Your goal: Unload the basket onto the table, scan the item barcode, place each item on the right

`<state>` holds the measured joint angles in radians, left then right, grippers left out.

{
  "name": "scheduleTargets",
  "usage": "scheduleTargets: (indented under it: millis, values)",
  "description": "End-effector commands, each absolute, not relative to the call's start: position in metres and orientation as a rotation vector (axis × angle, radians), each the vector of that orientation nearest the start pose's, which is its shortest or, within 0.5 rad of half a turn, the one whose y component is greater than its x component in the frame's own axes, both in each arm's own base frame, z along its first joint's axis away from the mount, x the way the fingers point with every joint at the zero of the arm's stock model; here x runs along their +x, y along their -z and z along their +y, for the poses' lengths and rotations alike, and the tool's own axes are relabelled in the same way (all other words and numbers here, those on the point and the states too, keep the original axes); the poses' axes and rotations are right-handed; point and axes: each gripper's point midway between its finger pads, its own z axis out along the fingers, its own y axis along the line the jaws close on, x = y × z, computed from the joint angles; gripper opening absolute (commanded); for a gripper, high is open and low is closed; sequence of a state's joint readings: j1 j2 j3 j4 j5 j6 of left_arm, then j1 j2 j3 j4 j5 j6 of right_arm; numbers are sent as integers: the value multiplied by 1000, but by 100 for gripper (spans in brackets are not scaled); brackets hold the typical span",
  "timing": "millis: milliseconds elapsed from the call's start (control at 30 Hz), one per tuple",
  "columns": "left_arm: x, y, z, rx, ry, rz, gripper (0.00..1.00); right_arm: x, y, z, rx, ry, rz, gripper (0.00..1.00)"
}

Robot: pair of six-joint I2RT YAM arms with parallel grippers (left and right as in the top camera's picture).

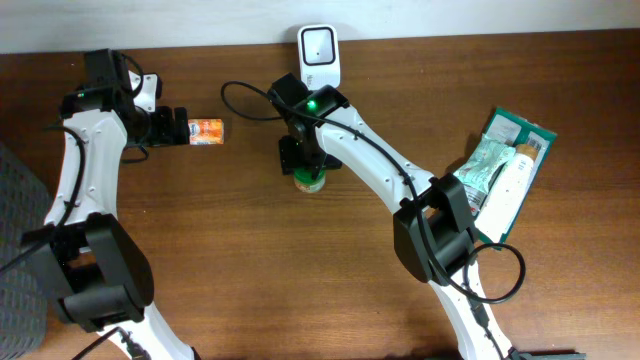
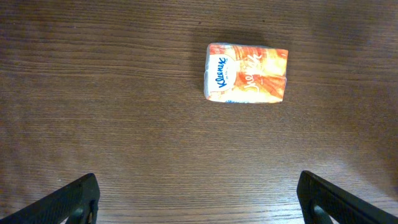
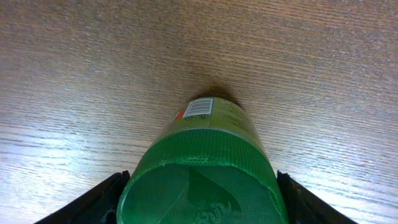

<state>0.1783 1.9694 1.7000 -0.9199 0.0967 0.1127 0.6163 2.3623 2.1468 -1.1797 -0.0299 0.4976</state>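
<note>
A jar with a green ribbed cap (image 3: 205,155) stands upright on the wooden table, a barcode label (image 3: 198,107) showing on its side. My right gripper (image 3: 198,193) is down over it, and both black fingers (image 3: 93,202) are closing in on the sides of the cap. From overhead, the jar (image 1: 309,181) peeks out under the right gripper (image 1: 304,160). The white scanner (image 1: 318,47) stands at the table's back edge. My left gripper (image 2: 198,199) is open above bare wood, short of an orange Kleenex pack (image 2: 247,73).
The Kleenex pack (image 1: 206,131) lies at the back left, just beside the left gripper (image 1: 178,127). A green tray (image 1: 535,135) holding packets and a white bottle sits at the right. A black cable loops behind the right arm.
</note>
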Motion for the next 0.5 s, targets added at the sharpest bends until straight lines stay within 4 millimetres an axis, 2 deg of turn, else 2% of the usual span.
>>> scheduleTargets:
  millis: [0, 67, 133, 233, 300, 333, 367, 400, 467]
  values:
    - [464, -127, 70, -49, 45, 2735, 99, 404, -57, 294, -185, -150, 3016, 64]
    - [464, -127, 70, -49, 45, 2735, 99, 404, -62, 294, -274, -150, 3000, 61]
    - [464, -127, 70, -49, 45, 2735, 99, 406, -71, 297, -447, -156, 2958, 60]
    - [464, -127, 70, -49, 45, 2735, 99, 407, -82, 297, -982, -115, 2802, 59]
    - [464, -127, 70, -49, 45, 2735, 99, 405, -82, 296, -1310, -83, 2668, 66]
    - [464, -127, 70, -49, 45, 2735, 99, 404, -81, 295, -1426, -71, 2612, 67]
    - [464, -127, 70, -49, 45, 2735, 99, 399, -81, 296, -1635, -80, 2497, 66]
    - [464, -127, 70, -49, 45, 2735, 99, 398, -81, 297, -1706, -84, 2451, 66]
    - [464, -127, 70, -49, 45, 2735, 99, 384, -80, 299, -1961, -154, 2291, 70]
